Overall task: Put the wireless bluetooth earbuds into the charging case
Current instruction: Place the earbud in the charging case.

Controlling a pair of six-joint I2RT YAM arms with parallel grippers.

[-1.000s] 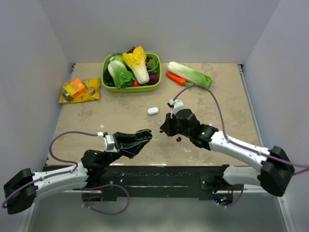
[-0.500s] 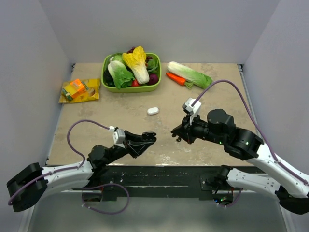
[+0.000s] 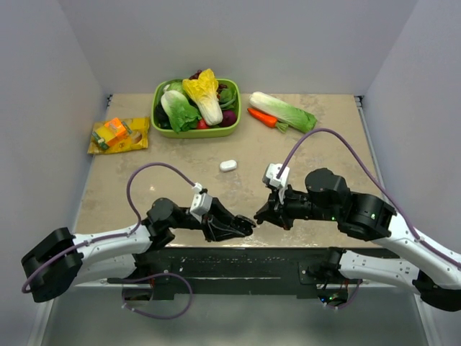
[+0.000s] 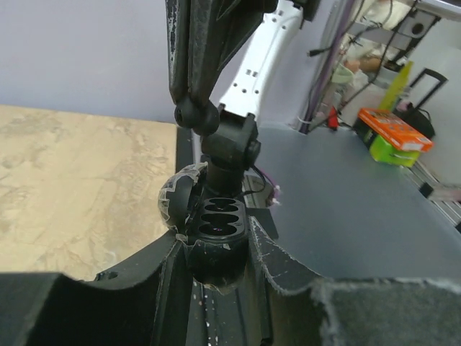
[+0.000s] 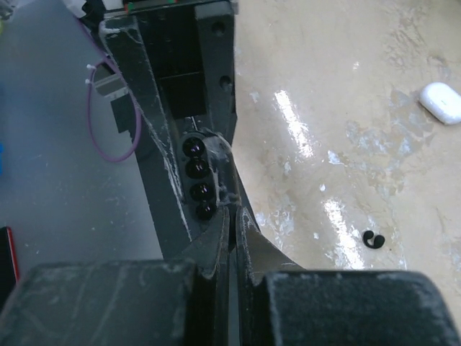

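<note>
**Grippers Meeting at the Near Table Edge, Case and Earbud in Grip**

**Top view.** Shows the left gripper [image 3: 245,226] reaching rightward, high over the near edge of the table [image 3: 144,180] at mid-width. Shows the right gripper [image 3: 259,215] reaching leftward, its tips just beside the left tips. Cannot resolve the held items here: too small and too dark. Places a white capsule [image 3: 228,165] on the table beyond both grippers, apart from them. Places a green bowl [image 3: 194,134] of vegetables at the far edge, with a cabbage [image 3: 282,110] and a carrot [image 3: 262,117] on the table to its right and snack packets [image 3: 119,135] to its left.

**Left wrist view.** Shows the left gripper clamped tight on the charging case [image 4: 216,225], one finger on each side. Shows the case open, lid [image 4: 175,202] swung left, dark oval recesses facing the camera. Shows the right gripper entering from above, jaws closed together, pinching a small round black earbud [image 4: 196,115] at the tips. Puts that earbud just above the open case; cannot tell whether touching.

**Right wrist view.** Shows the right fingers pressed together, tips just beside a row of dark round recesses in the case. Hides the pinched earbud behind those tips. Finds the other earbud [image 5: 372,239] lying on bare table right of the fingers, apart from the white capsule.
</note>
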